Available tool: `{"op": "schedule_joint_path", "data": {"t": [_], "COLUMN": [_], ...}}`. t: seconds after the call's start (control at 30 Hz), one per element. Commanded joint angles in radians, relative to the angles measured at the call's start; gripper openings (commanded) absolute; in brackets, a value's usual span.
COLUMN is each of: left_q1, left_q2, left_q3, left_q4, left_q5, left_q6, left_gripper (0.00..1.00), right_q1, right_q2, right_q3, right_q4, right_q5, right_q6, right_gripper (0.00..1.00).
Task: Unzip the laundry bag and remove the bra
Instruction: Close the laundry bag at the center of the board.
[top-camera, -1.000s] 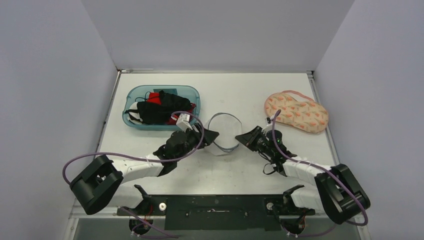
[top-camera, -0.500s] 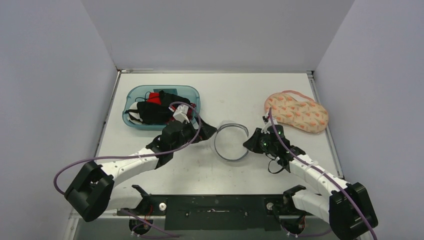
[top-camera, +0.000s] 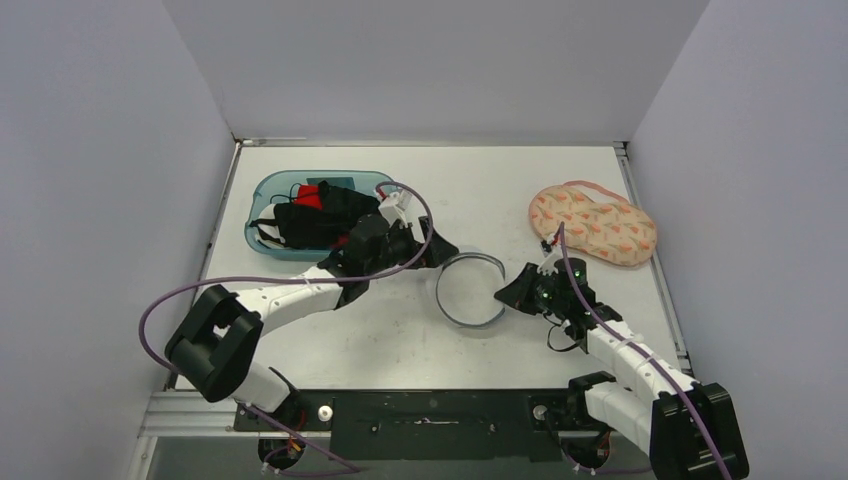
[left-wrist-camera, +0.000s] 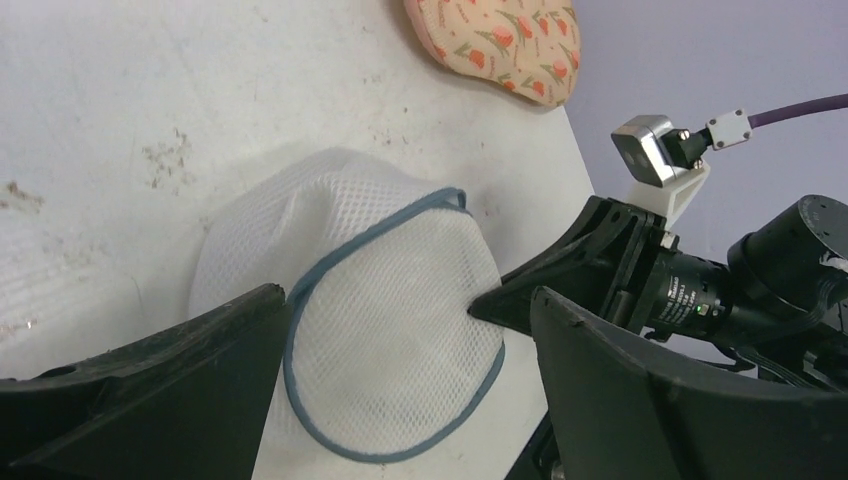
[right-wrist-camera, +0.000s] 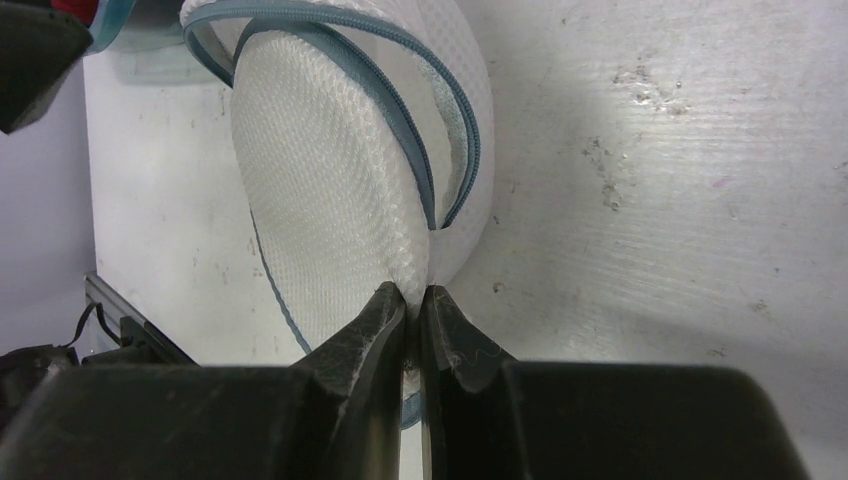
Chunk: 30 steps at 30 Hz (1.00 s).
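Left arm (top-camera: 290, 298) stretched inward, left claw (top-camera: 443, 252) spread wide just beside the mesh laundry bag (top-camera: 468, 292) — right claw (top-camera: 503, 295) clamped on its mesh. Teal bin (top-camera: 300, 254) holds dark garments (top-camera: 318, 222).

Lab: white table (top-camera: 520, 190), blank walls (top-camera: 430, 70)

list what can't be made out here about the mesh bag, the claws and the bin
- Inside of the laundry bag: every view, the white mesh screens it.
- Zipper pull: seen in no view; the right wrist view shows only stretches of zipper tape.
- Left claw spread from above: top view, fingers merge into one dark shape.
- Clothes in the blue bin: top view, a tangle, too small to sort.
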Motion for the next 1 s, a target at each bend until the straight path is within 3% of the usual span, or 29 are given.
{"op": "schedule_joint_path", "data": {"t": [0.0, 0.17, 0.37, 0.6, 0.67, 0.97], "left_q1": [-0.032, -0.104, -0.105, -0.099, -0.098, -0.083], "left_q2": [0.035, 0.104, 0.175, 0.218, 0.228, 0.182], "left_q3": [0.132, 0.261, 0.309, 0.311, 0.311, 0.216], "left_q4": [-0.047, -0.207, -0.301, -0.307, -0.307, -0.194], "left_q5": [-0.048, -0.119, -0.16, -0.161, -0.162, -0.16], "left_q6": [0.182, 0.37, 0.412, 0.413, 0.407, 0.311], "left_gripper": [0.86, 0.78, 0.59, 0.58, 0.54, 0.05], "right_q1": [-0.016, -0.031, -0.045, -0.051, -0.051, -0.052], "right_q2": [-0.014, -0.016, -0.023, -0.025, -0.026, -0.061], "right_q3": [-0.001, -0.005, -0.016, -0.017, -0.017, -0.011], "right_q4": [0.075, 0.072, 0.076, 0.079, 0.079, 0.068], "right_q5": [-0.064, -0.086, -0.102, -0.112, -0.113, -0.127], "right_q6": [-0.002, -0.013, -0.018, -0.021, -0.022, -0.022], "right_gripper": [0.05, 0.05, 0.05, 0.05, 0.05, 0.05]}}
